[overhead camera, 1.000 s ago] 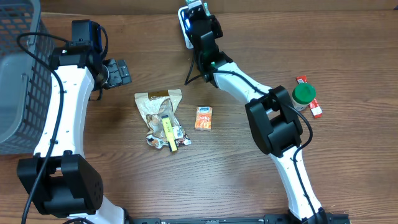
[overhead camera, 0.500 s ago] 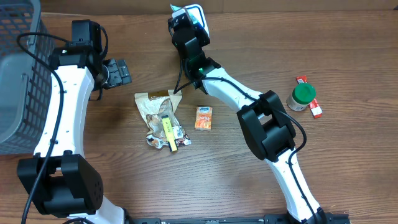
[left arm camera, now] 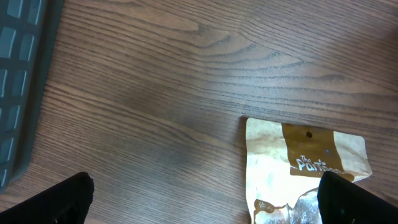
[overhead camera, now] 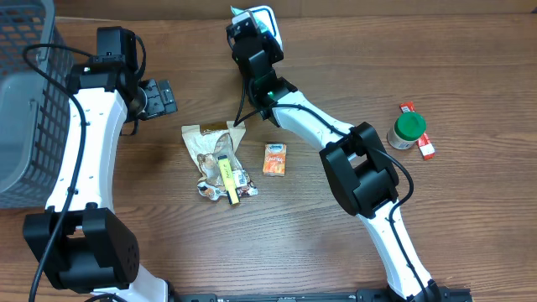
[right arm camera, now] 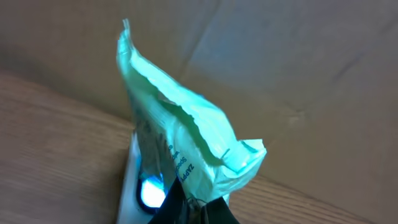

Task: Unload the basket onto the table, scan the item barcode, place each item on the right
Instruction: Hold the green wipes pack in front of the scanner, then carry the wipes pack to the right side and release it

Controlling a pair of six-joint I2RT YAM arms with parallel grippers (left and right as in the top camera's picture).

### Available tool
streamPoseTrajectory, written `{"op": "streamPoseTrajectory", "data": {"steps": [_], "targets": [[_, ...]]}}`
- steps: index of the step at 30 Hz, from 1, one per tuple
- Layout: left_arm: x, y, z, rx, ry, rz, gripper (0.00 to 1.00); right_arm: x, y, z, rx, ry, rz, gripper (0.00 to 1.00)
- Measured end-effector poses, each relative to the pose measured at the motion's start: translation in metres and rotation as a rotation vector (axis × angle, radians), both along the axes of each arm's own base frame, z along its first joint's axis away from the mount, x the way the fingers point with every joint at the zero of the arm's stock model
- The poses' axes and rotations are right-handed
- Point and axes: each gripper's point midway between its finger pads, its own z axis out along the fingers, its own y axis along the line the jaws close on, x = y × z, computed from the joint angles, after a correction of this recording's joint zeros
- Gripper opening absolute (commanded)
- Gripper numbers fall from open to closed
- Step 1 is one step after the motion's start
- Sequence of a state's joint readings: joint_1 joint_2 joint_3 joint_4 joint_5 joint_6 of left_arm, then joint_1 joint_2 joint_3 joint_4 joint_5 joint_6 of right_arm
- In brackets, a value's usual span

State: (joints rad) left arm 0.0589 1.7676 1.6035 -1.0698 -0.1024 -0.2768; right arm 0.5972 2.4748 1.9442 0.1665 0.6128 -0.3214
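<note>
Against one second ago, the right arm has swung its wrist left along the back edge of the wooden table (overhead camera: 336,252) and its elbow sits further left. Against half a second ago nothing differs. The left arm and the loose goods lie as they did. The right gripper (right arm camera: 198,208) is clamped on the lower end of the crinkled pale green plastic packet (right arm camera: 186,143), holding it upright, crimped top seam up, just above the white scanner with the blue glow (right arm camera: 146,190); whether packet and scanner touch cannot be told. Dark print runs down the packet's face, too small and skewed to read. The left gripper (overhead camera: 161,97) hangs with its jaws wide apart and nothing between them, its black fingers (left arm camera: 65,199) at the lower corners of the wrist view, near the grey plastic mesh basket (overhead camera: 25,101). Below it lies the tan paper pouch with a brown band (left arm camera: 305,168); white script there reads "The" over a word starting "P", the rest unclear. At the pouch's lower end a yellow stick (overhead camera: 226,179) rests on crumpled clear wrapping. Just right lies a small orange sachet (overhead camera: 274,158), its lettering illegible. Far right stands a green-lidded jar (overhead camera: 409,130), touching a red stick packet (overhead camera: 424,144).
</note>
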Motion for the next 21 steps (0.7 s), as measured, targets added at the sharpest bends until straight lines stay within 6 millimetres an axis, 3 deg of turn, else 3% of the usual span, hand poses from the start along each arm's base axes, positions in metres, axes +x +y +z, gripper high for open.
{"op": "streamPoseTrajectory", "data": {"steps": [4,8,12,15,17,21], "targets": [[0.0,0.0,0.0,0.0,0.0,0.0,1.0,0.0,-0.013,0.008,-0.011,-0.023,-0.072,0.04],[0.0,0.0,0.0,0.0,0.0,0.0,1.0,-0.012,-0.025,0.013,-0.081,0.064,-0.086,0.04],[0.0,0.0,0.0,0.0,0.0,0.0,1.0,-0.034,-0.039,0.042,-0.145,0.161,-0.068,0.04],[0.0,0.0,0.0,0.0,-0.001,0.0,1.0,-0.073,-0.065,0.066,-0.208,0.307,-0.063,0.04],[0.0,0.0,0.0,0.0,-0.002,0.0,1.0,-0.096,-0.079,0.071,-0.233,0.408,-0.039,0.04],[0.0,0.0,0.0,0.0,-0.001,0.0,1.0,-0.158,-0.119,0.042,-0.316,0.747,0.009,0.08]]}}
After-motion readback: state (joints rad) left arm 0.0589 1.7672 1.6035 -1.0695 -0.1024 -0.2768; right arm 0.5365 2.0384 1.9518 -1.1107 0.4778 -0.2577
